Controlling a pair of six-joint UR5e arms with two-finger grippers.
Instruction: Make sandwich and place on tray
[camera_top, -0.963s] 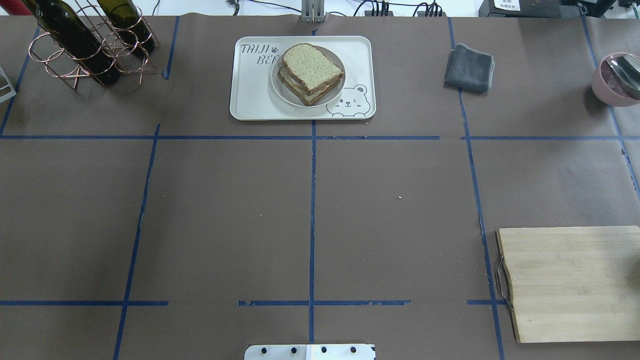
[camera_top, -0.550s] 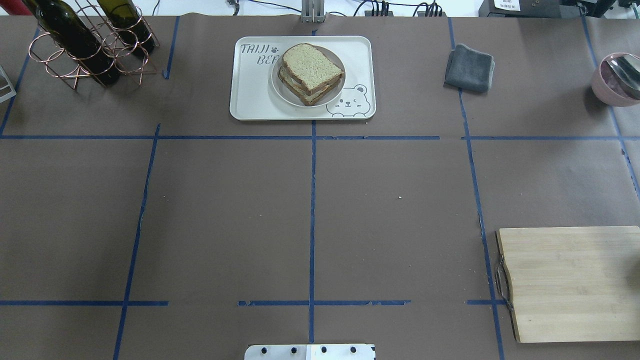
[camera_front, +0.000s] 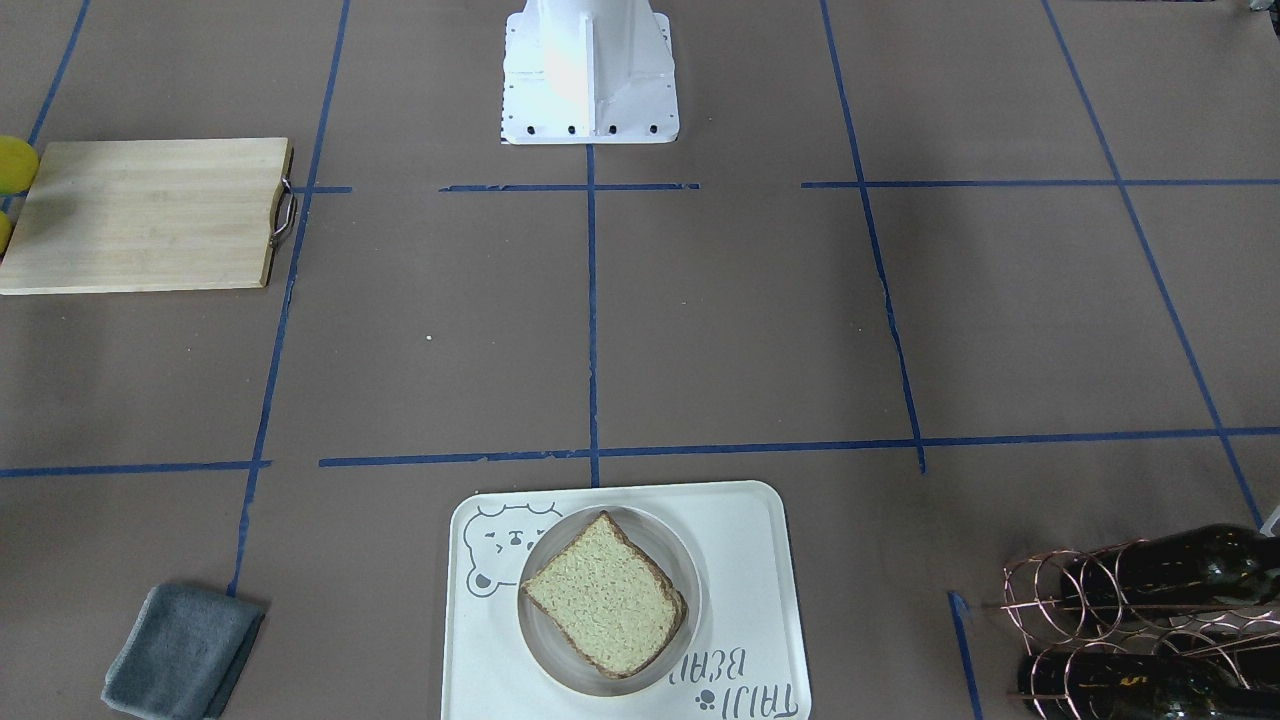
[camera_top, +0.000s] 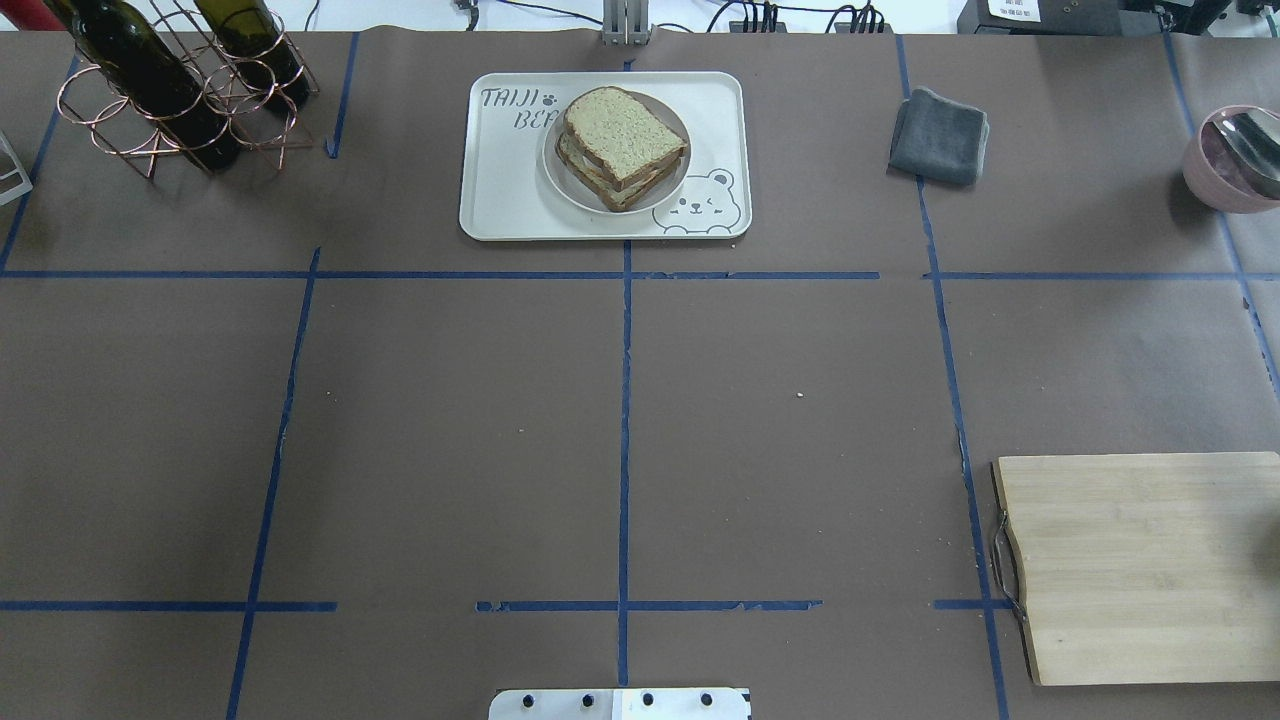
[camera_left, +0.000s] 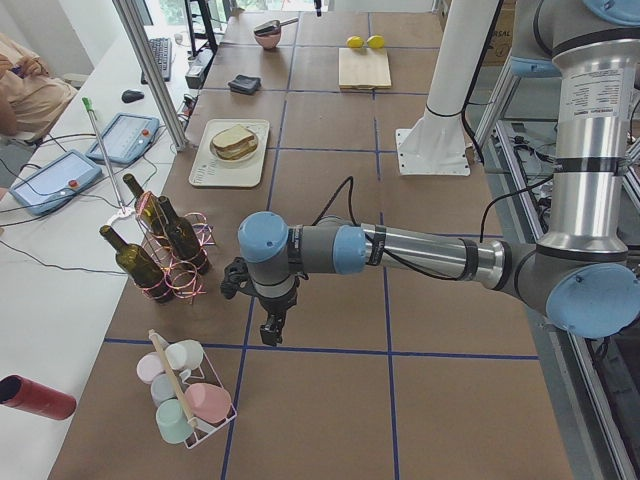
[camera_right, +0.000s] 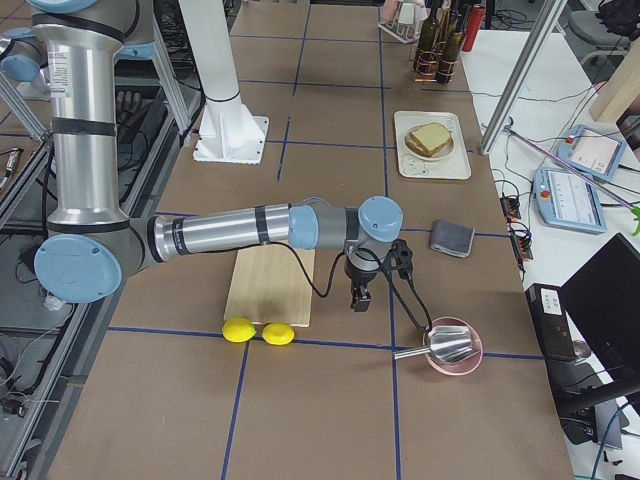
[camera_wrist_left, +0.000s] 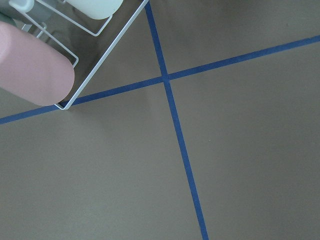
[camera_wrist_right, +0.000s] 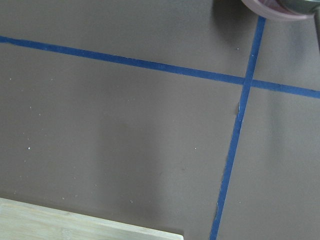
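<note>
A: Front view: we see the sandwich (camera_front: 606, 607) on the round plate (camera_front: 550, 648), and the plate on the tray (camera_front: 770, 560). Overhead: same stack, top centre of the bench (camera_front: 700, 330).

B: Left side view: left gripper (camera_left: 272, 330) hangs over bare bench near the bottle rack (camera_left: 170, 255). Right side view: right gripper (camera_right: 357, 300) hangs beside the cutting board (camera_right: 265, 290). Wrist views: mostly taped bench. Jaws: empty on both arms; open or shut, we can't tell on either.

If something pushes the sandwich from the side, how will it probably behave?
The sandwich is loosely stacked slices, so its top slice would probably slide off. It looks soft, so a pinch likely dents it. The plate under it may also slip on the smooth tray.
</note>
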